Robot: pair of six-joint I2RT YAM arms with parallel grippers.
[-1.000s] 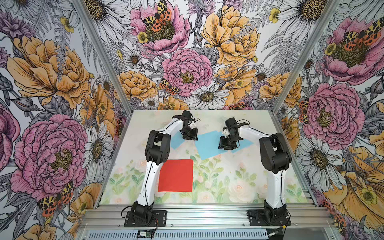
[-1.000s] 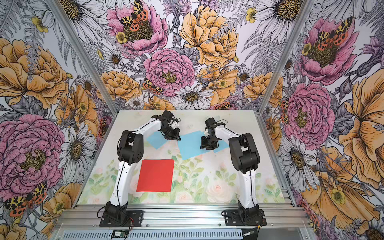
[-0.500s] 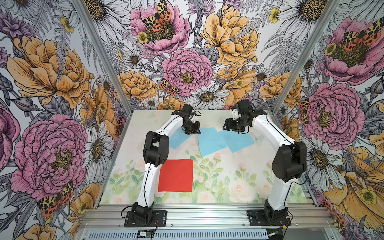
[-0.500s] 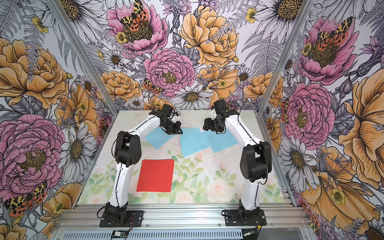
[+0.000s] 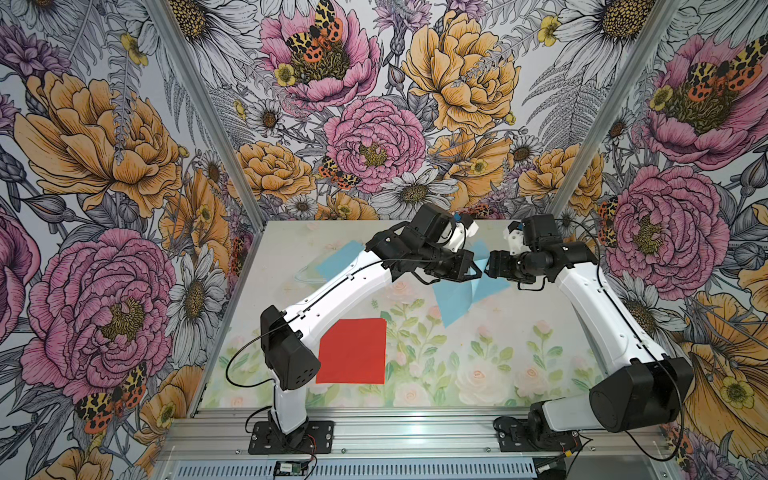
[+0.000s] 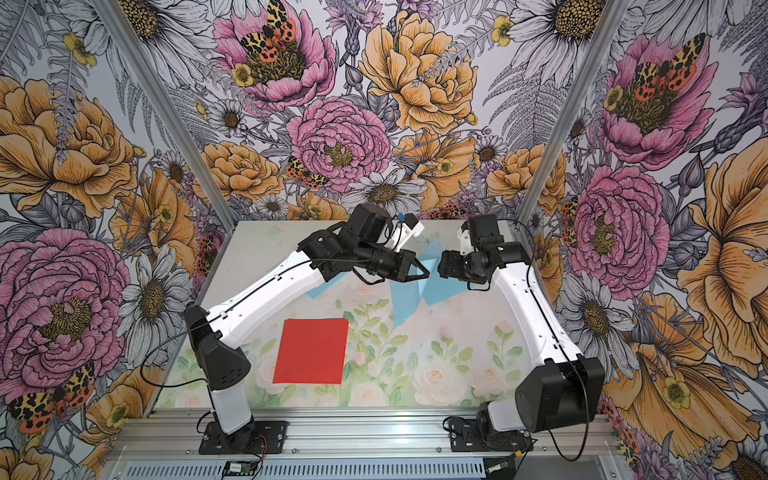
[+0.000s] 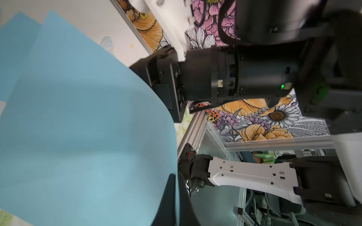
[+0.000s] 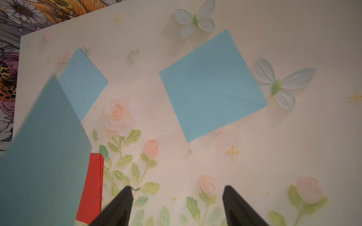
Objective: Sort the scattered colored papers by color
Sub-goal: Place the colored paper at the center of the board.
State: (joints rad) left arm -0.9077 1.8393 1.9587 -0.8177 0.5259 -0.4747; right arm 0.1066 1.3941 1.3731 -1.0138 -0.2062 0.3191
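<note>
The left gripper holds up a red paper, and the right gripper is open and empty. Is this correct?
Not fully. The paper in the left gripper is sky-blue, not red; the left wrist view shows it. The red papers lie flat on the table. The right gripper is open and empty, as you say.

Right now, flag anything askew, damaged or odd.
The lifted sheet hangs bowed in the air from the left gripper, not flat. The nearest flat sheet has a diagonal crease.
</note>
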